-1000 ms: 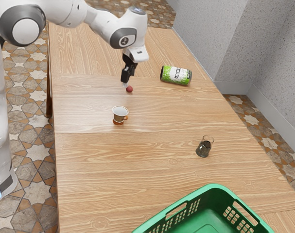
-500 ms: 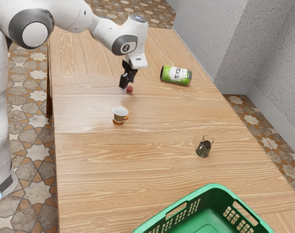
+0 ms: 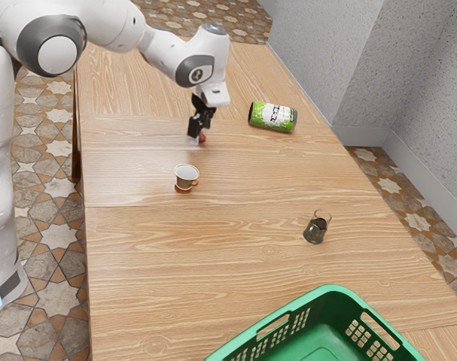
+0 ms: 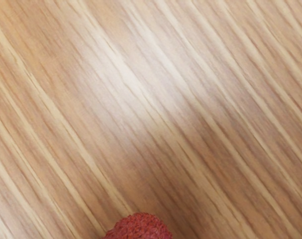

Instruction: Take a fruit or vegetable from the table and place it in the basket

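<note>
One red fruit [image 3: 202,138] is down on the table [image 3: 175,263], right at the tip of the gripper [image 3: 197,139] and well apart from the basket [image 3: 271,329]. Whether the gripper stands apart, together or clamped on the fruit, I cannot tell: its black lower end partly covers the fruit in the exterior view. The arm [image 3: 108,24], white with grey joint rings, comes in from the exterior view's upper left and bends down to the table. In the wrist view the fruit is a rounded red lump with a rough, bumpy skin, just under the hand, with striped wood grain around it and a soft shadow beside it. Near the gripper, toward the exterior view's right, a can [image 3: 272,117] lies on its side, its label green and white with dark lettering. A cup [image 3: 186,177] stands upright near the fruit, pale inside and brown outside, with a small handle and an orange-brown base. Well apart from it, between the cup and the exterior view's right edge, is a small glass [image 3: 315,229], dark in its lower part. The basket is green, with slotted walls and handle openings, and is cut off by the exterior view's lower edge.
</note>
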`<state>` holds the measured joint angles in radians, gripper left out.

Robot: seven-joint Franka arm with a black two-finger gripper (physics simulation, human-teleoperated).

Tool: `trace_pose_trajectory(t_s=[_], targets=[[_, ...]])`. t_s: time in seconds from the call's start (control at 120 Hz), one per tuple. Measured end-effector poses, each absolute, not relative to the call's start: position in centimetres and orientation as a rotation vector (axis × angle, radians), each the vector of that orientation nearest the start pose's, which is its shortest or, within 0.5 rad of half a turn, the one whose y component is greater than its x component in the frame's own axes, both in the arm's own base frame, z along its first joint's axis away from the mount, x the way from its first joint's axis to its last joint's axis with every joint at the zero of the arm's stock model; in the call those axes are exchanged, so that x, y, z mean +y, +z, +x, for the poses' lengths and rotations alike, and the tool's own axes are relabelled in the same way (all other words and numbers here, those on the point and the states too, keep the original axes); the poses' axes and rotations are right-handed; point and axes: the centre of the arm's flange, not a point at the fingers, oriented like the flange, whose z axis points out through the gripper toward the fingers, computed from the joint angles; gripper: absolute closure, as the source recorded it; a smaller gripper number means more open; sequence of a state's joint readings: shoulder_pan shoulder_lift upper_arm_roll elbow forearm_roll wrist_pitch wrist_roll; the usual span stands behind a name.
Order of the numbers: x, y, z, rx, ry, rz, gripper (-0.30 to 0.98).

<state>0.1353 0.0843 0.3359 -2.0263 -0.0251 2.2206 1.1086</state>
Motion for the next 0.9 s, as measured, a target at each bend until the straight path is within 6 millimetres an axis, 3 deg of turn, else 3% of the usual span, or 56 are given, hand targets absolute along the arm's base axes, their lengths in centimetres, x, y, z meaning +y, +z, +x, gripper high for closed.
trace_pose_trajectory(t_s=[0.525,0.9], targets=[[26.3,40.2,52.9,0.941,-0.106,-2.918,0.01],[26.4,40.6,52.9,0.9,-0.128,-2.961,0.44]])
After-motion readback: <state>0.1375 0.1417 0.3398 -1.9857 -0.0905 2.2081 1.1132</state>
